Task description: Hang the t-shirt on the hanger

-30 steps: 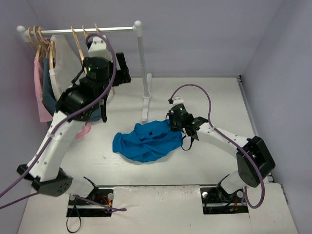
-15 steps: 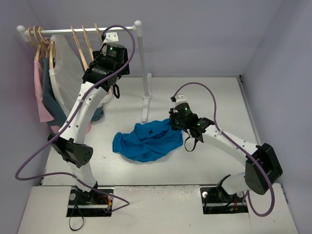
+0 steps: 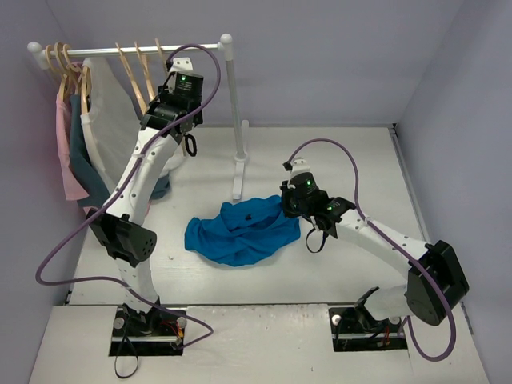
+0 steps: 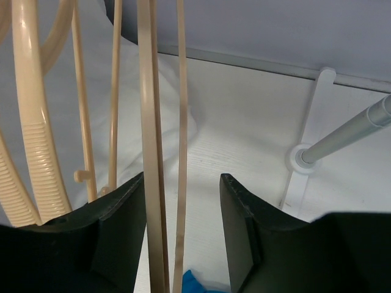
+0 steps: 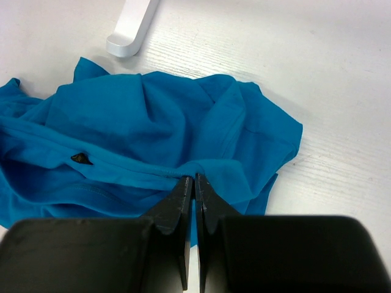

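T-shirt [image 5: 153,122] pinched in right jaws; hanger [image 4: 148,152] between left jaws.

The t-shirt [image 3: 240,232] lies on the table [image 3: 352,152] before the rack [image 3: 232,104]; the hanger [image 4: 149,122] hangs on its rail.

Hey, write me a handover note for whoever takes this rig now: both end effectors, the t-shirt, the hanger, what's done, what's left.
Left end effector: at the rail, jaws apart around the hanger, not clamped.
Right end effector: shut on a fold of the t-shirt.
The t-shirt lies crumpled on the table.
Done: t-shirt pinched, hanger bracketed.
Left: grip the hanger, lift it off the rail, work it into the t-shirt.
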Robot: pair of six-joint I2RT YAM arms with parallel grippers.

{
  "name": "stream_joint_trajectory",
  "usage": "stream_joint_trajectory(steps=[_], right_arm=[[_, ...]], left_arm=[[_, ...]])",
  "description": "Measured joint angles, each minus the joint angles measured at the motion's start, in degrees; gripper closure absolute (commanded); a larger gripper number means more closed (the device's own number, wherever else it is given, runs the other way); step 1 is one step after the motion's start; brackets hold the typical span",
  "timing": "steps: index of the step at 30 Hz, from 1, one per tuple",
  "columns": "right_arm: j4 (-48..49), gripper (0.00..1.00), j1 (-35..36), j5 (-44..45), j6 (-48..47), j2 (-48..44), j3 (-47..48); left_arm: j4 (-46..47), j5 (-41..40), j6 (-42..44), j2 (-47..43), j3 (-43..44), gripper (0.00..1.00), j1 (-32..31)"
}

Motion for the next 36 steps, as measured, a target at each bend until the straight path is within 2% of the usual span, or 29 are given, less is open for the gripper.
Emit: stream_joint_trajectory(steps=[4,6,9,11,12,18,24,29,36], right_arm=[[0.0,1.0,0.0,0.0,0.0,-0.2,0.0],[0.0,1.0,0.0,0.0,0.0,-0.3,0.0],[0.0,1.0,0.0,0.0,0.0,-0.5,0.0],[0.0,1.0,0.0,0.0,0.0,-0.6,-0.1],[0.0,1.0,0.0,0.0,0.0,-0.6,-0.1],[0.0,1.0,0.0,0.0,0.0,-1.1,-0.5],[0.0,1.0,0.0,0.0,0.0,-2.1,-0.6],[0.0,1.0,0.0,0.0,0.0,-3.1,-0.6],[-0.1,1.0,0.0,0.0,-0.3,-3.2,-0.6]], left_arm=[[0.0,0.0,0.9,0.1,0.7,0.64,0.0],[0.4,0.0,1.6,-0.1,1.1,0.76,0.0],[1.0,0.1,2.9,-0.3,1.1,0.83,0.0],[1.3,0.3,3.2,-0.3,1.1,0.96,0.1],[1.3,0.3,3.5,-0.3,1.1,0.99,0.1],[2.2,1.6,4.6,-0.7,0.8,1.0,0.4],[5.5,6.3,7.6,-5.6,-3.4,1.0,0.5],[7.2,12.4,10.4,-13.7,-6.9,1.0,0.5],[8.5,22.1,15.0,-28.6,-16.0,1.0,0.5]])
